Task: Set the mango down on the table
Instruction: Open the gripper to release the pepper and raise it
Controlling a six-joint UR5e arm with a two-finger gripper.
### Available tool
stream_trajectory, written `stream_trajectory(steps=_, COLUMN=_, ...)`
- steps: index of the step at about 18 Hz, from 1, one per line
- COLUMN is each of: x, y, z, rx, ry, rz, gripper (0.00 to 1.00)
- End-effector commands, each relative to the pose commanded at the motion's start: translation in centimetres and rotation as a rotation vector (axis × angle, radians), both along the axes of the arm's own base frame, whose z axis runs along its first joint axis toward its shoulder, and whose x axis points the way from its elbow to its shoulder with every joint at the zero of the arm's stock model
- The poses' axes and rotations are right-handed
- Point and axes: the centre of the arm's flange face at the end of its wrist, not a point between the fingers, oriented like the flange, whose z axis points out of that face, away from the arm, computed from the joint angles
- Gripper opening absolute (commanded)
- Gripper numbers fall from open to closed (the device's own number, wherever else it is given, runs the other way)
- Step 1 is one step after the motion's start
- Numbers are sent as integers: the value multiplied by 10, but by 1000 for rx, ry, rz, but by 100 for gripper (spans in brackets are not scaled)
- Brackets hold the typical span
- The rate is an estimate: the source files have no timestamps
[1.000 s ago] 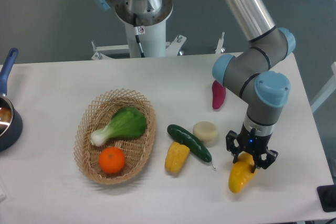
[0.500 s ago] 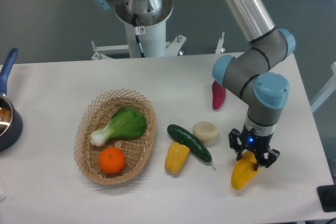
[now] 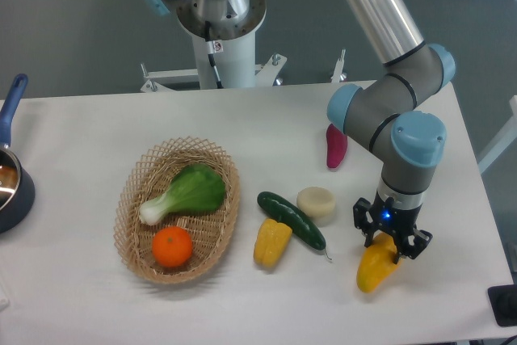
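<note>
We see the gripper (image 3: 391, 241) with its fingers closed around the upper end of the mango (image 3: 376, 267), low over the near right of the worktop (image 3: 97, 127), apparently to set it down there. The basket (image 3: 129, 224) at left holds 1 orange (image 3: 172, 247) and 1 bok choy (image 3: 187, 192).

No legible text, seemingly.
</note>
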Motion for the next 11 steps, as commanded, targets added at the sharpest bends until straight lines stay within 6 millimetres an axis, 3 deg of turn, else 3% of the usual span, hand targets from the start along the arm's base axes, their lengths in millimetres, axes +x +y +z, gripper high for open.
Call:
stream_trajectory(steps=2, x=-2, y=0, z=3, rx=3, ry=8, rz=-1, gripper=100)
stream_trajectory(steps=4, x=-12, y=2, z=20, rx=19, ry=39, rz=0, gripper=100)
stream_trajectory(steps=9, x=-49, y=-19, z=78, rx=61, ry=130, rz=45, gripper=100)
stream_trajectory(steps=11, x=-52, y=-30, z=98, rx=65, ry=157, rz=53, gripper=100)
